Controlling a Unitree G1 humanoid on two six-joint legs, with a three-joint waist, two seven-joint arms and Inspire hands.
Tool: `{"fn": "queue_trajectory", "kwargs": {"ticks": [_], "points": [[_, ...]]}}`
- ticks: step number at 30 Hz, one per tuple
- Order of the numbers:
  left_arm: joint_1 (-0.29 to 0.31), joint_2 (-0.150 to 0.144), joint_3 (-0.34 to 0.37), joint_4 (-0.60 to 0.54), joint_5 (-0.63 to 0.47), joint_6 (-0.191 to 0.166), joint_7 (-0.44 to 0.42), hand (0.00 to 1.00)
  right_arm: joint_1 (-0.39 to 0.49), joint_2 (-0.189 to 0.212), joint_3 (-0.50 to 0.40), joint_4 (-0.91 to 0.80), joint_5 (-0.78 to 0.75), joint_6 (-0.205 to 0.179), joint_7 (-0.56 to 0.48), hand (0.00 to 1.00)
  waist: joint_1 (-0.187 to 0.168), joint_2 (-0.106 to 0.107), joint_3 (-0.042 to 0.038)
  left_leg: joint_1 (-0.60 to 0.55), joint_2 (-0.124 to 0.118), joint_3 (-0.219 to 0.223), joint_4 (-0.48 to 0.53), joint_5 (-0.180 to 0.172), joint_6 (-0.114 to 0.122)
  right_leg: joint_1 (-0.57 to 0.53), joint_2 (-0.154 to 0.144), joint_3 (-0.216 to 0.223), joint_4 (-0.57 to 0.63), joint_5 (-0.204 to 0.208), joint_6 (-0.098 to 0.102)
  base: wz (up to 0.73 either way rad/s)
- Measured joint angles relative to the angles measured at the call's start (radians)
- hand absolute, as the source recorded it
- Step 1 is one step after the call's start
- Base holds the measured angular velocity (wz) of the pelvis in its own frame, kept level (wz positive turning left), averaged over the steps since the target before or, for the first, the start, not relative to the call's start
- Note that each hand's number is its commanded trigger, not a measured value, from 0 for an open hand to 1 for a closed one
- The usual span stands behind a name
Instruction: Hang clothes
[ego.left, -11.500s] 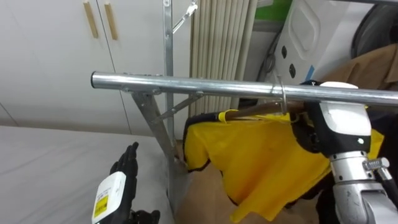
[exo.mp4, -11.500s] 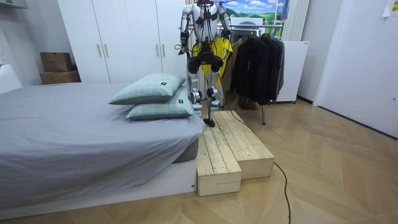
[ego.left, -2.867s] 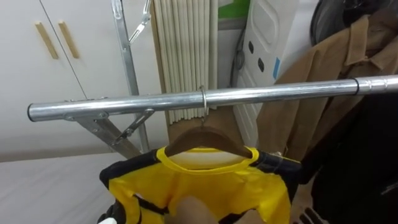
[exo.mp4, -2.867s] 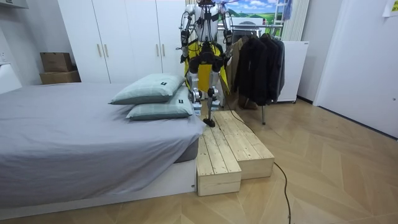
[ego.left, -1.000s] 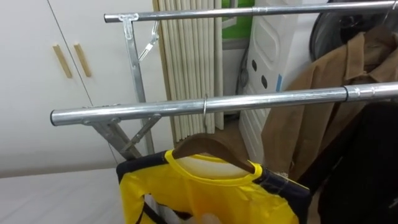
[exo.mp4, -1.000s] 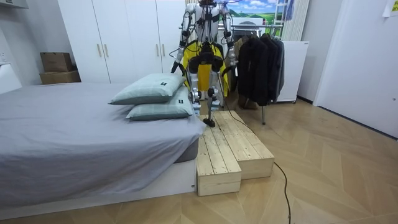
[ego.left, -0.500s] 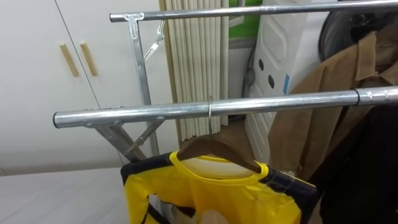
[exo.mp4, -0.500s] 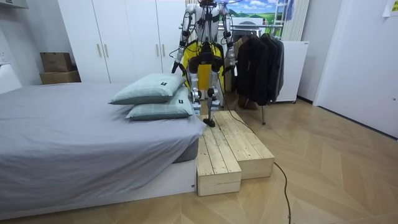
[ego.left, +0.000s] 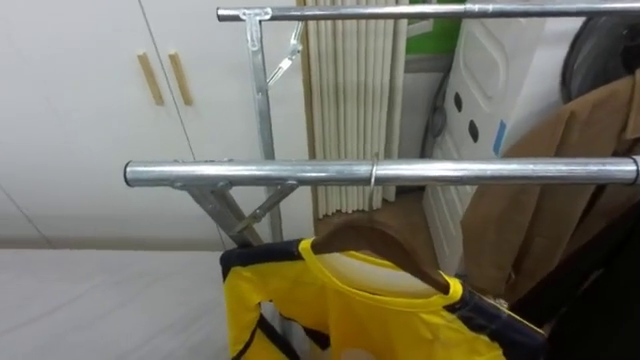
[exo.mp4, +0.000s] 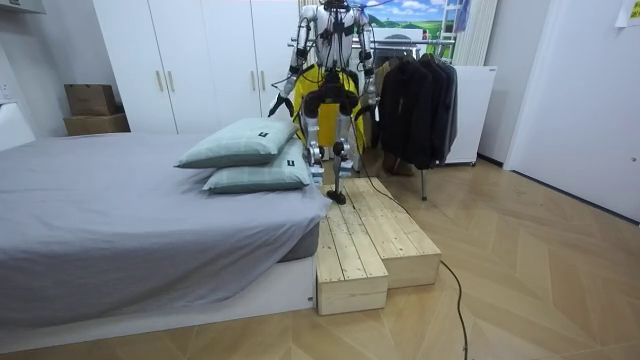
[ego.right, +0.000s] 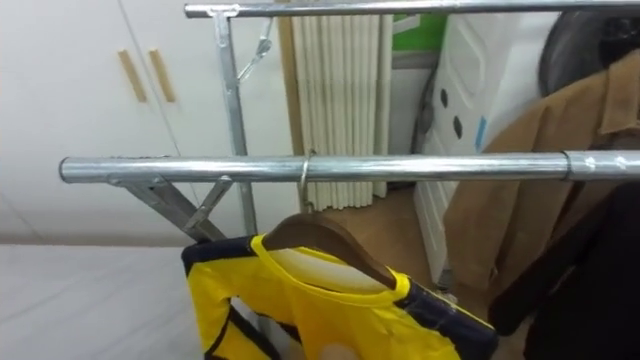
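White wardrobe doors (ego.left: 90, 120) on the left, then the yellow shirt (ego.left: 400, 320) hanging on a wooden hanger (ego.left: 380, 245) hooked over the metal rail (ego.left: 250, 173), brown coat (ego.left: 560, 170) further right. Left hand (exo.mp4: 274, 110) and right hand (exo.mp4: 374, 98) are out at the robot's sides, both open.

Yellow shirt (ego.left: 380, 312) cut off below; rail (ego.left: 300, 173) rightward.

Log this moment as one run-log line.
phase: shirt hung | yellow shirt on wooden hanger | hook over lower rail | robot stands at the rail, beside bed
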Motion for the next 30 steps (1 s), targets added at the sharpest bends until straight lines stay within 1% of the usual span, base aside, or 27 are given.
{"fn": "queue_trajectory", "kwargs": {"ticks": [1, 2, 4, 7, 8, 9, 10, 11, 12, 13, 14, 15, 16, 17, 18, 19, 20, 21, 22, 23, 24, 25, 26, 27, 28, 29, 30], "points": [[0.02, -0.002, 0.0, -0.028, 0.001, -0.004, 0.016, 0.0, -0.015, 0.0, 0.006, 0.0, 0.004, -0.007, 0.002, 0.0, 0.005, 0.004, -0.0006, -0.007, -0.001, -0.008, 0.004, 0.0, 0.0, -0.004, -0.004, -0.013, 0.005, -0.004, -0.002, 0.43], [0.036, -0.003, -0.006, -0.047, 0.001, -0.006, 0.027, 0.0, -0.027, 0.001, 0.013, 0.0, 0.015, -0.013, 0.002, 0.0, 0.011, 0.007, -0.0007, -0.025, -0.005, -0.032, 0.016, 0.0, 0.0, -0.013, -0.012, -0.036, 0.013, -0.012, -0.004, 0.51], [0.046, -0.003, -0.039, -0.079, 0.002, -0.008, 0.045, 0.0, -0.045, -0.004, 0.029, 0.002, 0.017, -0.014, 0.002, 0.0, 0.019, 0.013, -0.0037, -0.056, -0.008, -0.057, 0.037, -0.001, -0.002, -0.022, -0.022, -0.075, 0.012, -0.014, -0.005, 0.7], [0.085, -0.014, -0.061, -0.117, 0.018, -0.016, 0.053, 0.0, -0.068, -0.011, 0.046, 0.003, 0.014, -0.024, 0.006, 0.0, 0.027, 0.034, -0.0013, -0.093, -0.007, -0.047, 0.048, 0.004, -0.012, -0.037, -0.039, -0.146, 0.01, -0.017, -0.009, 0.77], [0.092, -0.02, -0.061, -0.118, 0.018, -0.017, 0.053, 0.0, -0.073, -0.011, 0.046, 0.007, 0.015, -0.026, 0.011, 0.0, 0.026, 0.036, -0.0011, -0.103, -0.007, -0.04, 0.049, 0.009, -0.019, -0.037, -0.048, -0.182, 0.008, -0.023, -0.012, 0.93], [0.102, -0.026, -0.062, -0.13, 0.018, -0.016, 0.053, 0.0, -0.08, -0.012, 0.047, 0.01, 0.015, -0.026, 0.019, 0.0, 0.029, 0.039, -0.0022, -0.107, -0.005, -0.014, 0.049, 0.011, -0.023, -0.034, -0.058, -0.22, 0.011, -0.032, -0.013, 0.98], [0.112, -0.028, -0.062, -0.148, 0.019, -0.016, 0.052, 0.0, -0.081, -0.012, 0.048, 0.01, 0.015, -0.025, 0.025, 0.0, 0.032, 0.039, -0.002, -0.109, -0.003, 0.01, 0.049, 0.014, -0.027, -0.033, -0.063, -0.238, 0.015, -0.037, -0.014, 0.96], [0.127, -0.031, -0.063, -0.183, 0.018, -0.018, 0.051, 0.0, -0.083, -0.015, 0.051, 0.01, 0.015, -0.026, 0.034, 0.0, 0.04, 0.037, -0.0014, -0.116, 0.002, 0.059, 0.056, 0.018, -0.033, -0.033, -0.074, -0.274, 0.023, -0.047, -0.014, 0.75], [0.129, -0.032, -0.063, -0.199, 0.019, -0.019, 0.051, 0.0, -0.085, -0.018, 0.055, 0.01, 0.013, -0.026, 0.036, 0.0, 0.042, 0.036, -0.001, -0.125, 0.01, 0.076, 0.068, 0.018, -0.034, -0.037, -0.08, -0.293, 0.03, -0.054, -0.014, 1.04], [0.123, -0.036, -0.067, -0.218, 0.019, -0.024, 0.05, 0.0, -0.087, -0.029, 0.073, 0.01, 0.014, -0.028, 0.039, 0.0, 0.043, 0.035, -0.0001, -0.15, 0.016, 0.118, 0.1, 0.018, -0.034, -0.04, -0.094, -0.341, 0.037, -0.063, -0.016, 1.12], [0.116, -0.041, -0.067, -0.222, 0.019, -0.036, 0.048, 0.0, -0.087, -0.039, 0.093, 0.009, 0.014, -0.035, 0.043, 0.0, 0.053, 0.033, 0.0006, -0.169, 0.028, 0.18, 0.141, 0.017, -0.034, -0.04, -0.107, -0.386, 0.044, -0.07, -0.018, 1.15], [0.113, -0.041, -0.068, -0.222, 0.019, -0.04, 0.047, 0.0, -0.089, -0.042, 0.099, 0.009, 0.014, -0.037, 0.043, 0.0, 0.053, 0.03, 0.001, -0.18, 0.034, 0.205, 0.166, 0.015, -0.034, -0.041, -0.114, -0.409, 0.049, -0.075, -0.021, 1.17], [0.106, -0.042, -0.069, -0.222, 0.018, -0.041, 0.041, 0.0, -0.092, -0.047, 0.111, 0.01, 0.013, -0.039, 0.044, 0.0, 0.048, 0.025, -0.0002, -0.203, 0.055, 0.249, 0.226, 0.009, -0.039, -0.04, -0.125, -0.46, 0.054, -0.082, -0.024, 1.29], [0.097, -0.042, -0.069, -0.232, 0.018, -0.041, 0.031, 0.0, -0.091, -0.046, 0.111, 0.011, 0.008, -0.048, 0.044, 0.0, 0.045, 0.018, 0.0017, -0.218, 0.086, 0.3, 0.285, -0.007, -0.037, -0.041, -0.133, -0.514, 0.061, -0.091, -0.023, 1.69], [0.087, -0.041, -0.072, -0.249, 0.018, -0.042, 0.017, 0.0, -0.085, -0.047, 0.109, 0.013, 0.002, -0.055, 0.046, 0.0, 0.037, 0.013, 0.0025, -0.228, 0.112, 0.329, 0.35, -0.026, -0.03, -0.045, -0.141, -0.576, 0.073, -0.105, -0.022, 1.52], [0.083, -0.041, -0.077, -0.258, 0.018, -0.042, 0.01, 0.0, -0.083, -0.047, 0.106, 0.015, -0.003, -0.056, 0.047, 0.0, 0.035, 0.012, 0.0031, -0.229, 0.124, 0.338, 0.376, -0.037, -0.029, -0.045, -0.144, -0.609, 0.077, -0.111, -0.021, 1.6], [0.072, -0.041, -0.09, -0.269, 0.019, -0.045, -0.004, 0.0, -0.084, -0.048, 0.103, 0.03, -0.011, -0.056, 0.05, 0.0, 0.03, 0.009, 0.004, -0.224, 0.14, 0.344, 0.417, -0.056, -0.026, -0.051, -0.154, -0.662, 0.092, -0.122, -0.015, 1.25], [0.07, -0.041, -0.1, -0.278, 0.019, -0.045, -0.011, 0.0, -0.084, -0.049, 0.102, 0.034, -0.014, -0.055, 0.054, 0.0, 0.03, 0.007, 0.0039, -0.217, 0.143, 0.346, 0.428, -0.065, -0.029, -0.054, -0.158, -0.686, 0.098, -0.126, -0.009, 1.4], [0.073, -0.041, -0.111, -0.301, 0.021, -0.048, -0.028, 0.0, -0.084, -0.049, 0.098, 0.033, -0.021, -0.055, 0.065, 0.0, 0.031, 0.003, 0.0048, -0.198, 0.151, 0.363, 0.431, -0.078, -0.028, -0.055, -0.166, -0.733, 0.106, -0.133, 0.004, 1.25], [0.072, -0.041, -0.118, -0.313, 0.021, -0.055, -0.04, 0.0, -0.086, -0.048, 0.093, 0.035, -0.025, -0.055, 0.071, 0.0, 0.032, -0.002, 0.0081, -0.17, 0.154, 0.378, 0.42, -0.092, -0.037, -0.056, -0.173, -0.781, 0.112, -0.139, 0.015, 1.4], [0.073, -0.04, -0.127, -0.319, 0.026, -0.061, -0.044, 0.0, -0.087, -0.048, 0.091, 0.042, -0.025, -0.055, 0.078, 0.0, 0.034, -0.008, 0.0057, -0.135, 0.15, 0.404, 0.383, -0.112, -0.039, -0.065, -0.181, -0.82, 0.128, -0.149, 0.032, 1.12], [0.073, -0.04, -0.132, -0.323, 0.037, -0.062, -0.044, 0.0, -0.087, -0.048, 0.091, 0.044, -0.025, -0.055, 0.079, 0.0, 0.036, -0.012, 0.0034, -0.121, 0.146, 0.42, 0.357, -0.124, -0.035, -0.072, -0.186, -0.836, 0.139, -0.152, 0.04, 1.04], [0.072, -0.04, -0.139, -0.334, 0.05, -0.064, -0.044, 0.0, -0.087, -0.047, 0.09, 0.044, -0.025, -0.055, 0.084, 0.0, 0.041, -0.019, -0.0021, -0.108, 0.136, 0.451, 0.304, -0.149, -0.024, -0.091, -0.197, -0.873, 0.16, -0.158, 0.056, 0.92], [0.068, -0.039, -0.145, -0.343, 0.056, -0.072, -0.044, 0.0, -0.091, -0.046, 0.083, 0.047, -0.017, -0.056, 0.093, 0.0, 0.051, -0.015, -0.01, -0.106, 0.137, 0.477, 0.258, -0.189, -0.033, -0.117, -0.205, -0.889, 0.191, -0.162, 0.085, 0.77], [0.066, -0.038, -0.144, -0.343, 0.058, -0.074, -0.044, 0.0, -0.097, -0.045, 0.083, 0.052, -0.013, -0.056, 0.101, 0.0, 0.061, -0.026, -0.0068, -0.11, 0.145, 0.485, 0.253, -0.191, -0.044, -0.128, -0.217, -0.891, 0.212, -0.16, 0.096, 0.39], [0.069, -0.041, -0.146, -0.337, 0.058, -0.074, -0.047, 0.0, -0.108, -0.052, 0.082, 0.055, 0.006, -0.056, 0.114, 0.0, 0.078, -0.022, -0.0099, -0.118, 0.167, 0.489, 0.25, -0.192, -0.044, -0.147, -0.229, -0.878, 0.254, -0.142, 0.126, 0.23], [0.072, -0.04, -0.147, -0.337, 0.059, -0.074, -0.05, 0.0, -0.109, -0.051, 0.082, 0.055, 0.012, -0.055, 0.118, 0.0, 0.081, -0.017, -0.0085, -0.119, 0.172, 0.484, 0.25, -0.192, -0.043, -0.155, -0.243, -0.866, 0.282, -0.141, 0.119, 0.9]]}}
